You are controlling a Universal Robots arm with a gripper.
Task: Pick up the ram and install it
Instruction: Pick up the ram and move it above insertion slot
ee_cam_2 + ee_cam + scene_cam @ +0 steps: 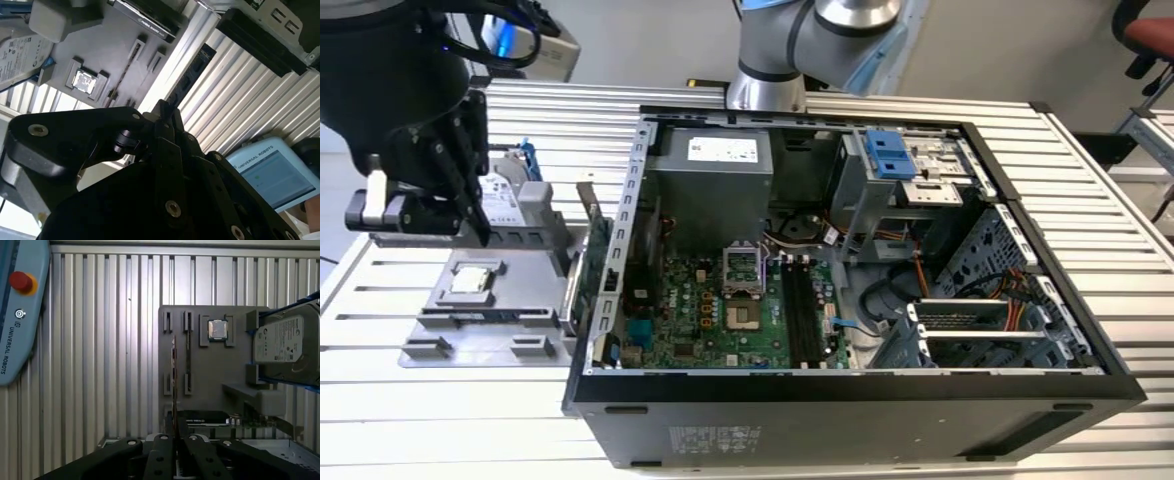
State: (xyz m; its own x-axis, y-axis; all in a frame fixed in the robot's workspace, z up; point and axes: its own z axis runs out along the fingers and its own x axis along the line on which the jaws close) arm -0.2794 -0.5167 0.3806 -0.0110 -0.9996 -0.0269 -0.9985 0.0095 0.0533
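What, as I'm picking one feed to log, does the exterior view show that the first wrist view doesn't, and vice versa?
Exterior view's own: the motherboard and power supply inside the open case.
First wrist view's own: a red button, and the ram seen edge-on, running into the shut gripper.
Shared: the gray tray, its CPU, the hard drive, and the gripper by the tray.
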